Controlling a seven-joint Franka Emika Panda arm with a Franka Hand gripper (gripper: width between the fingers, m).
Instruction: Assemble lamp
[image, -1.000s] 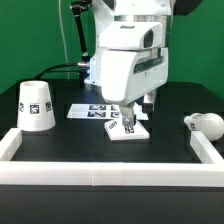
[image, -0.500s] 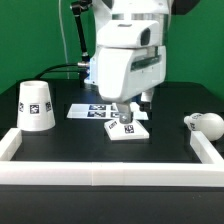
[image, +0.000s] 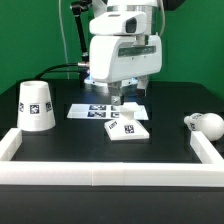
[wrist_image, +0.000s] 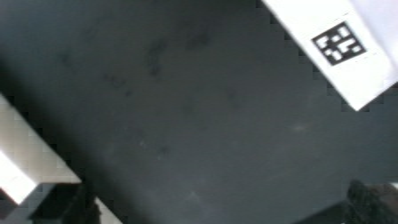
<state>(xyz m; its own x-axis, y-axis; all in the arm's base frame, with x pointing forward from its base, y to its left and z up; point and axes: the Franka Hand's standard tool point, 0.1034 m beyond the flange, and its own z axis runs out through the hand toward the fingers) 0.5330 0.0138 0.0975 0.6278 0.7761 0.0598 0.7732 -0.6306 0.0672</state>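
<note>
The small flat square white plastic base (image: 127, 129) of the lamp lies on the black table (image: 160, 150), just in front of the thin white marker board (image: 92, 111). I cannot tell if they touch. The round white plastic bulb (image: 203, 123) lies on its side on the exterior view's right, close to the low white wall (image: 100, 172). The big white cup-shaped plastic shade (image: 37, 105) stands wide end down on the exterior view's left, well apart from both. No parts are joined yet.

My pincer (image: 128, 97) hangs above the base and does not touch it. It holds nothing. In the wrist view my dark fingertips (wrist_image: 45, 200) sit far apart with only table between them, so it is spread wide.

What could go wrong? The base is loose and thin. If I come down a bit off, a finger may bump it and push it onto the marker board. The bulb is round, so a poor squeeze may make it roll away.
</note>
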